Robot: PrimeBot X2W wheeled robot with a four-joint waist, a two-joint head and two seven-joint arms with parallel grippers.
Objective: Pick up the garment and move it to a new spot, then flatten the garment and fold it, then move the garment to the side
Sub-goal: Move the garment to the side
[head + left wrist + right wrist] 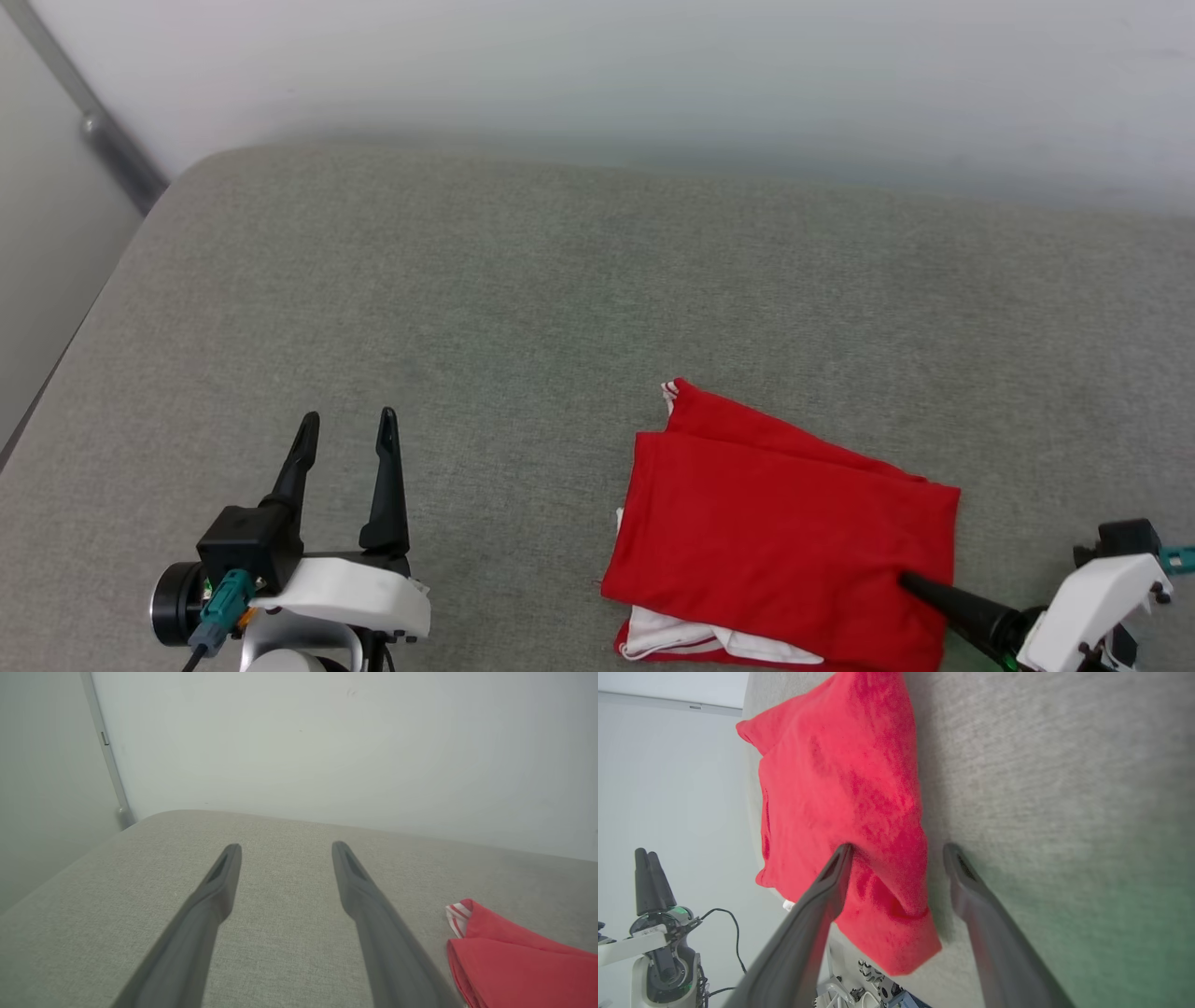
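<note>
1 folded garment [784, 523] lay on cushion [467, 280]; left gripper [348, 415] gaped empty, right gripper [897, 848] gaped astride its edge. Risk: 1-layer pinch could unfold it.

I count one garment [784, 532], a red jersey folded into a single stack, with two patches of white, red-striped sleeve [691, 644] peeking out at its edges. I have two grippers, the left gripper [348, 415] and the right gripper [899, 847], each with two long dark fingers [219, 891], four in all. There is one grey fabric-covered surface [467, 280], one pale wall [653, 75] and one metal strip [103, 131] in the corner. On my left wrist I see one teal connector [219, 607] and one black cable [733, 933].
</note>
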